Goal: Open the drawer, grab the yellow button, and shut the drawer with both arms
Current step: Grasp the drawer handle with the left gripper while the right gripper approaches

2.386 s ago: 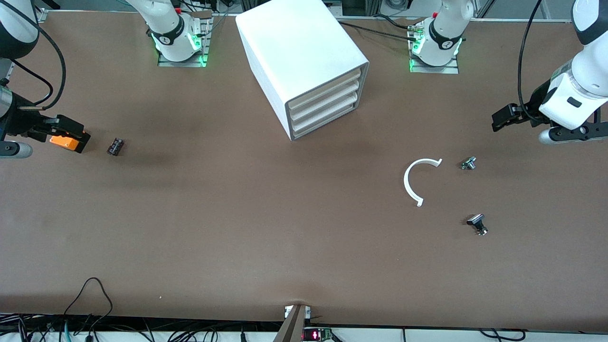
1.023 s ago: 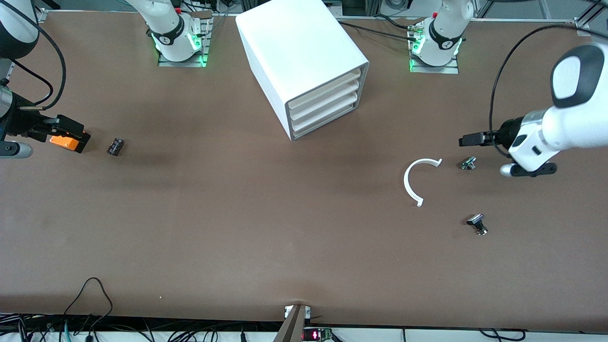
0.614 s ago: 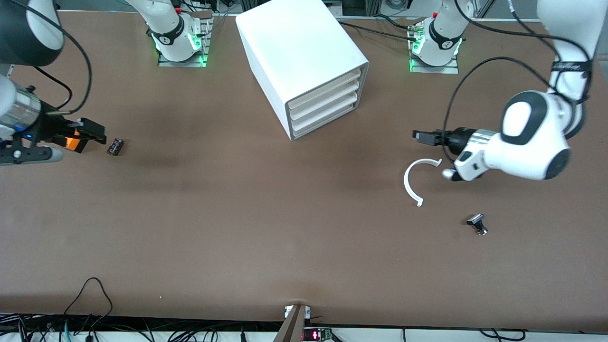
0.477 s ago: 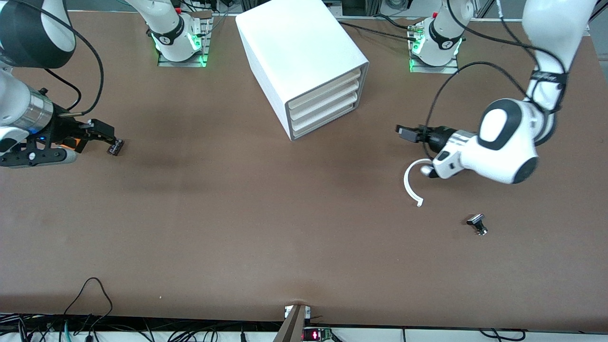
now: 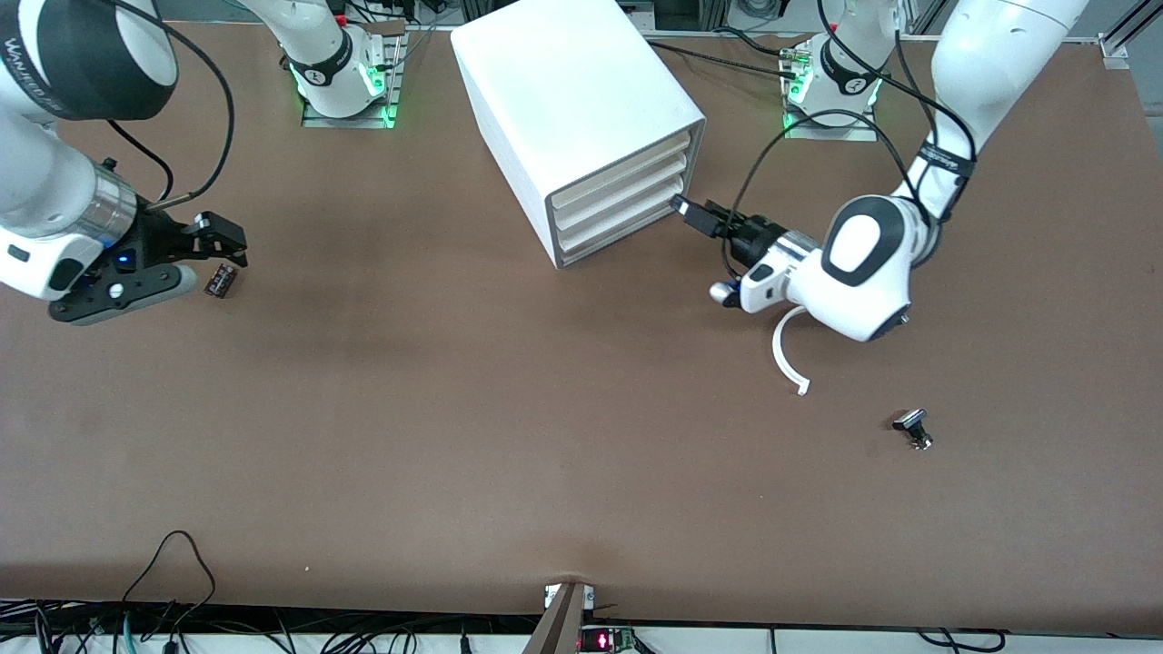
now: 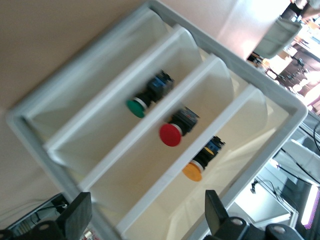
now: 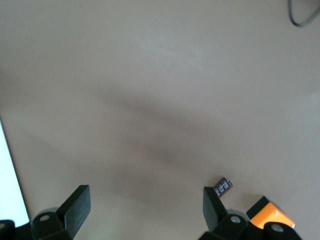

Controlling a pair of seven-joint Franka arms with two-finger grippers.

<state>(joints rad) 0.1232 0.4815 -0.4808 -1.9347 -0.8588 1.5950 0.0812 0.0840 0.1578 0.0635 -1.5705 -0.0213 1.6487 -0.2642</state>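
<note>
Cabinet stands on the brown table between the two arm bases, its four white drawers all pushed in. The drawer (topmost of the four) is shut in the front view.

Left arm reaches in from its base toward the cabinet's front. Left gripper sits right at the drawer faces, at about the level of the lower drawers; fingers are spread wide in the left wrist view and hold nothing. Contact with a drawer cannot be told.

Left wrist view looks through the drawers' open fronts: the button, orange-capped, lies in one drawer, with a red button and a green button in two others.

Right arm is at its own end of the table. Right gripper is high over the table, fingers wide apart and empty. A small dark part lies below it; an orange cube shows beside one finger in the right wrist view.

Under the left arm's wrist lies a white curved strip, partly hidden. A small black-and-silver part lies well apart from the left gripper, nearer the front camera.
</note>
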